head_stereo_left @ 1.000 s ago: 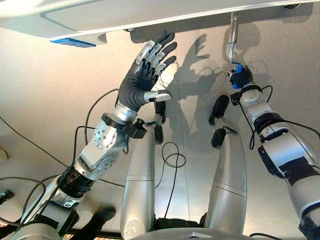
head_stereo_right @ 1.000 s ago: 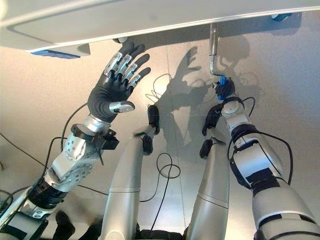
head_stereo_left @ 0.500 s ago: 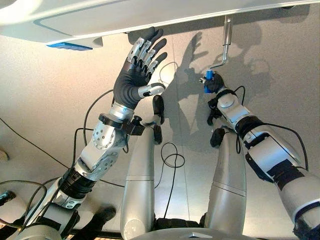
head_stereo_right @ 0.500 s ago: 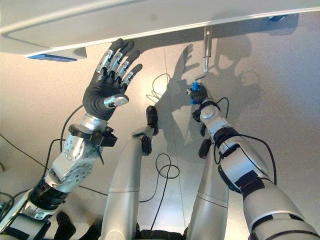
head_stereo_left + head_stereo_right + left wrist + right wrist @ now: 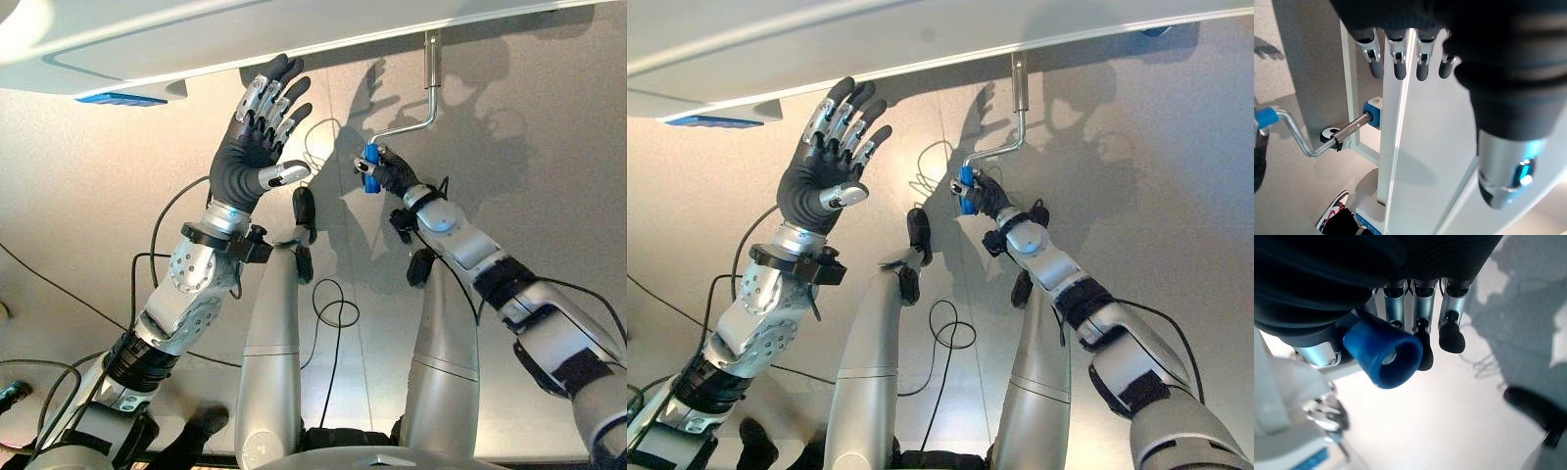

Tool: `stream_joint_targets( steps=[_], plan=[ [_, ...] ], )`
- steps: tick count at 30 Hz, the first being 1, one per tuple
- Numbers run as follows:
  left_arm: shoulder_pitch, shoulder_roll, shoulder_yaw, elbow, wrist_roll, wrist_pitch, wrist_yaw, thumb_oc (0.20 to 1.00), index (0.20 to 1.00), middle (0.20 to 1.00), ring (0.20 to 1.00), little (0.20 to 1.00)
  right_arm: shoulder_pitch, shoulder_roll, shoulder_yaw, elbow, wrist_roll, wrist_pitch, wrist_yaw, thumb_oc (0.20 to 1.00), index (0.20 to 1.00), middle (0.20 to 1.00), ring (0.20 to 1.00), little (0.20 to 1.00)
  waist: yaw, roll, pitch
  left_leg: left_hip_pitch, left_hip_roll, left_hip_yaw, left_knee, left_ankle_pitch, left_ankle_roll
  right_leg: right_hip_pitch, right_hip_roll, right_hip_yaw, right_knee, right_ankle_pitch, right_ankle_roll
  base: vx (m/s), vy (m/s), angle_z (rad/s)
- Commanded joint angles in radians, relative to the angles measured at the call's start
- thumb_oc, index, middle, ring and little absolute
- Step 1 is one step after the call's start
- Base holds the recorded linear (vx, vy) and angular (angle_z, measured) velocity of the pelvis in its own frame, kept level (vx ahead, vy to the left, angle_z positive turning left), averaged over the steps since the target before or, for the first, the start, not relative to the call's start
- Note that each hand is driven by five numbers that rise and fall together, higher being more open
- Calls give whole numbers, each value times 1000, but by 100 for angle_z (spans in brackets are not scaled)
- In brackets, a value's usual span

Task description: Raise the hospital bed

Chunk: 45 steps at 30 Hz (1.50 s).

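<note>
Right hand (image 5: pixel 385 172) swings the blue crank handle (image 5: pixel 370 168) leftward, fingers curled round it, left hand (image 5: pixel 253 147) open beside the bed frame (image 5: pixel 196 39)

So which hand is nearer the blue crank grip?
Right. The right hand is curled round the blue crank grip; the left hand is raised open off to its side, apart from it, near the bed frame.

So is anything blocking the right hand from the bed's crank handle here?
No. The right hand is already curled round the crank's blue grip, nothing between them. The left hand is raised open by the bed's edge, apart from the crank.
</note>
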Motion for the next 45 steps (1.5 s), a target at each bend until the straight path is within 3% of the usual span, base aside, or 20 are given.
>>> stream_joint_targets(
  steps=[1, 13, 20, 26, 37, 43, 45],
  plan=[
    [53, 5, 49, -90, 30, -66, -24, 1000, 1000, 1000, 1000, 1000, 3, 40, -56, -222, 115, -197, 62, 200, 200, 200, 200, 200, -46, 39, -27, -20, -37, -8, -122, 137, -17, 15, 6, -7, -19, 73, 63, 0, 0, 0],
    [124, 40, 115, -123, -10, -79, -69, 1000, 1000, 1000, 1000, 1000, 154, -32, -321, -439, 222, -294, 29, 200, 200, 200, 200, 200, -76, 12, -27, 6, -30, -8, -135, 130, -21, 38, 14, -6, -38, 72, 67, 0, 0, 0],
    [155, 32, 149, -145, -20, -75, -83, 1000, 1000, 1000, 1000, 1000, 172, -41, -428, -432, 203, -321, -21, 200, 200, 200, 200, 200, -80, 3, -27, 6, -30, -14, -130, 123, -22, 38, 19, -7, -35, 69, 67, 0, 0, 0],
    [172, 13, 175, -158, -36, -80, -98, 1000, 1000, 1000, 1000, 1000, 148, -61, -541, -353, 132, -354, -129, 200, 200, 200, 200, 200, -80, -4, -27, 5, -34, -20, -122, 115, -21, 39, 22, -5, -30, 65, 68, 0, 0, 0],
    [166, 1, 181, -162, -45, -88, -106, 1000, 1000, 1000, 1000, 1000, 78, -110, -603, -134, 51, -357, -268, 200, 200, 200, 200, 200, -75, 2, -27, -1, -36, -23, -110, 108, -25, 31, 25, -1, -23, 64, 67, 3, 1, -1],
    [165, 0, 176, -162, -51, -83, -111, 1000, 1000, 1000, 1000, 1000, 66, -130, -607, -126, 80, -360, -249, 200, 200, 200, 200, 200, -77, 0, -27, -6, -33, -23, -107, 109, -25, 27, 27, 1, -20, 64, 67, 0, 0, 0],
    [161, 5, 170, -162, -47, -77, -114, 1000, 1000, 1000, 1000, 1000, 77, -133, -576, -152, 111, -353, -202, 200, 200, 200, 200, 200, -77, -3, -27, -4, -33, -21, -104, 111, -26, 28, 27, 2, -18, 67, 67, 0, 0, 0]
  ],
)
